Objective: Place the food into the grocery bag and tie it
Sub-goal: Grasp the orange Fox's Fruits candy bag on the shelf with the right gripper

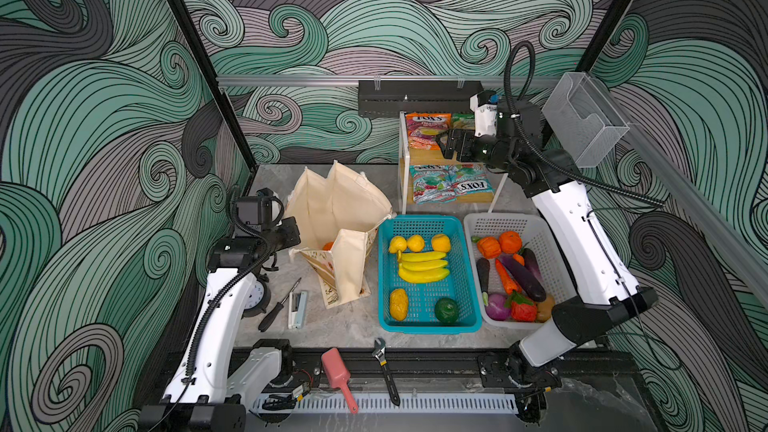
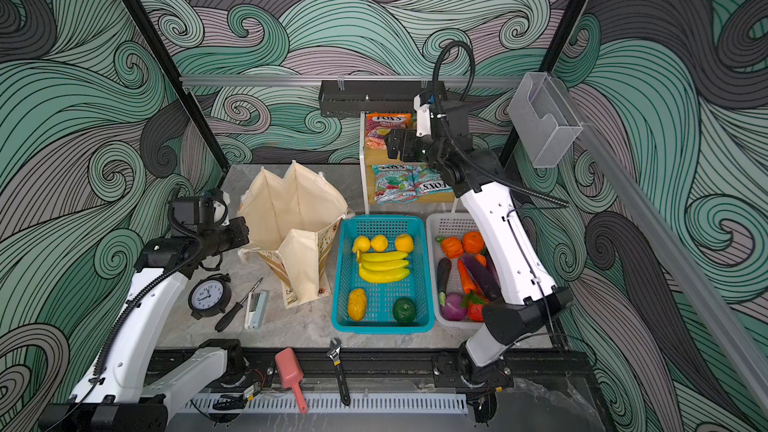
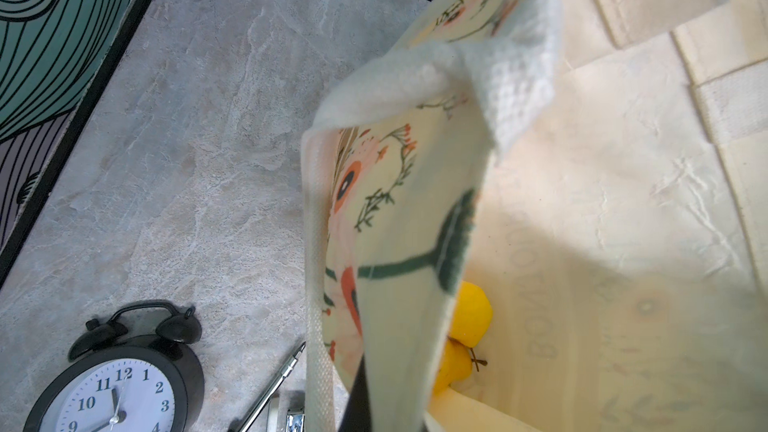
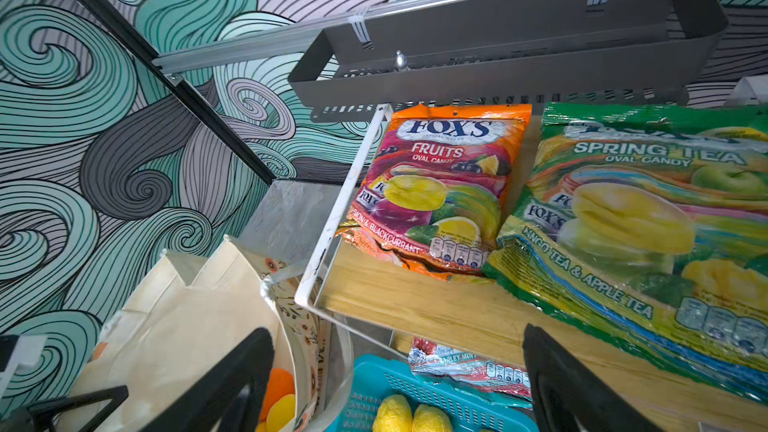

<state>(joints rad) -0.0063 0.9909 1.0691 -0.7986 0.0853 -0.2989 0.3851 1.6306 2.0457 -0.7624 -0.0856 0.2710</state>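
left fingers point(image 3: 358, 403) pinch the bag point(image 1: 332, 201) open, and right fingers point(image 4: 557, 380), wide and empty, should next grab the orange-red candy packet point(image 4: 436, 184).

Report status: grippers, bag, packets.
Left gripper: jaws shut on bag rim, mouth held open, fruit inside. Right gripper: jaws open, empty, at the shelf facing orange packet. Nothing between them.

open cream floral tote point(image 1: 332, 201) holds orange and yellow fruit point(image 4: 279, 388); four fox's packets point(image 4: 440, 184) lie on the shelf point(image 4: 436, 309).
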